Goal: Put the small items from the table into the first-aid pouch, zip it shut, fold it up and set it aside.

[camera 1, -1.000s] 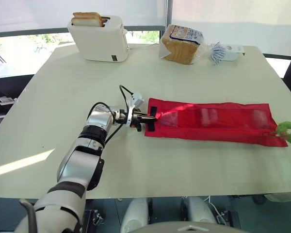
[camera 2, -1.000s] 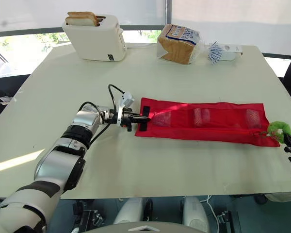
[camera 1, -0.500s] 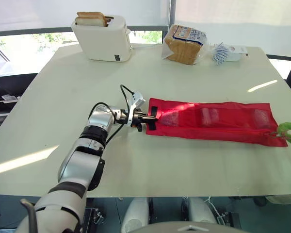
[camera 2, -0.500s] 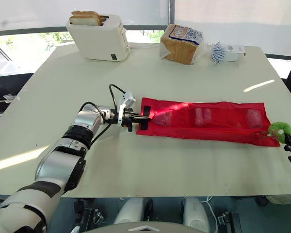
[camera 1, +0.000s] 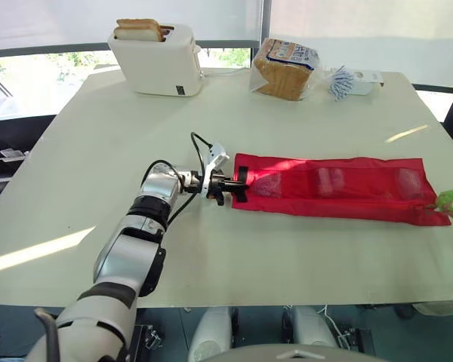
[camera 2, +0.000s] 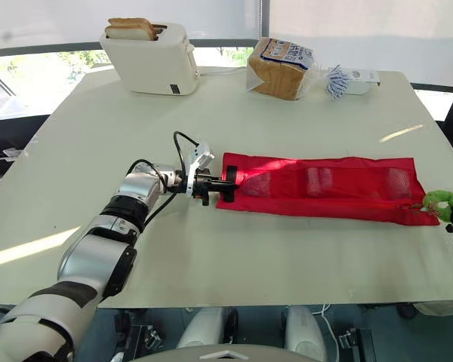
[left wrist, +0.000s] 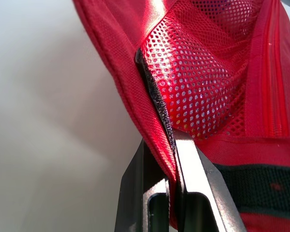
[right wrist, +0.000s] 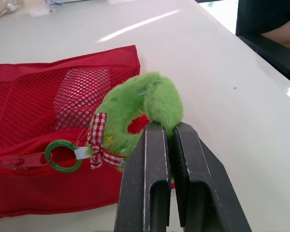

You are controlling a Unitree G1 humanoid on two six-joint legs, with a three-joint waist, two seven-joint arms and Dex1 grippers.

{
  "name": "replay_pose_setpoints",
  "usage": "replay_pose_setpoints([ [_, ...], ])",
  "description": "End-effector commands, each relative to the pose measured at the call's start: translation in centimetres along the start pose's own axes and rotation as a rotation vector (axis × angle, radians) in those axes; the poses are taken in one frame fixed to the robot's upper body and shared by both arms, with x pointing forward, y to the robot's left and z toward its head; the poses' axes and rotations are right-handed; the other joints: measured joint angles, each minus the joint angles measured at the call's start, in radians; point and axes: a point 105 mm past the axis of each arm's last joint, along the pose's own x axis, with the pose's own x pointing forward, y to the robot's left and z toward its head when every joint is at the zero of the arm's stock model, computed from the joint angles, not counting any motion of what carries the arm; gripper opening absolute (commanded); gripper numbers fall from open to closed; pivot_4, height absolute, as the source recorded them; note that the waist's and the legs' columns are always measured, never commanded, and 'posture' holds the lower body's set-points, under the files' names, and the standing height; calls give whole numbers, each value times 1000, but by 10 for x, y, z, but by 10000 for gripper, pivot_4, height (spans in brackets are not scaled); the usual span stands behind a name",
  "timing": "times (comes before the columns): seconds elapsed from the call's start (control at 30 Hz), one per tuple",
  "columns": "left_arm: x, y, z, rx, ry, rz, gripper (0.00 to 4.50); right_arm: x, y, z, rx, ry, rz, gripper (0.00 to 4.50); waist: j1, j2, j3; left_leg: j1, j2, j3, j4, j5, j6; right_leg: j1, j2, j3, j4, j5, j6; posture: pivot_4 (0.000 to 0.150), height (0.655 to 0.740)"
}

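Nothing much had shifted in the last second: the red mesh first-aid pouch (camera 1: 332, 188) stayed stretched flat on the table (camera 1: 98, 143), nearer the robot than the toaster (camera 1: 155, 59) and to its right. The left gripper (camera 1: 230, 183) pinched the pouch end closest to the toaster. The right gripper (right wrist: 170, 133) was clamped on the green plush charm (right wrist: 145, 104) at the end farthest from the toaster, tied to the zipper ring (right wrist: 63, 155).
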Motion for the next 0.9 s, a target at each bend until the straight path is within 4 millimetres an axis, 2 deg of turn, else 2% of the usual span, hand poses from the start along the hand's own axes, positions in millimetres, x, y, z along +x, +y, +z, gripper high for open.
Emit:
replay_pose_setpoints([
  [0.03,-45,29,-19,-45,64,195,0,-22,-54,20,-76,-62,-285,216,-5,0,0,0,0,0,0,0,0,0,0,0,0,0,0,1500,7400],
  [0.1,-45,29,-20,-47,64,196,0,-29,-76,21,-41,-74,-398,216,-5,0,0,1,0,1,0,0,0,0,0,1,0,0,0,1500,7400],
  [0.2,-47,31,-21,-49,67,203,0,-39,-96,22,-52,-72,-504,216,-2,0,0,1,0,1,0,0,0,0,0,1,0,0,0,1500,7400],
  [0.37,-48,31,-24,-53,68,208,0,-46,-108,27,-104,-80,-598,216,1,0,0,0,-1,1,0,0,0,0,0,1,0,0,0,1500,7400],
  [0.6,-48,31,-25,-55,68,210,0,-47,-112,28,-109,-97,-629,216,-10,3,-2,3,1,3,-1,0,0,0,0,3,1,0,0,1500,7400],
  [0.7,-48,32,-25,-55,68,211,0,-44,-108,29,-102,-103,-589,216,-7,3,-2,3,1,3,-1,0,0,0,0,3,1,0,0,1500,7400],
  [0.8,-47,31,-26,-54,68,209,0,-36,-95,29,-75,-112,-505,216,-7,3,-2,2,0,3,-1,0,0,0,0,3,0,0,0,1500,7400],
  [0.9,-46,31,-26,-55,67,205,0,-27,-73,25,-49,-107,-373,216,-8,3,-2,3,1,3,-1,0,0,0,0,3,0,0,0,1500,7400],
])
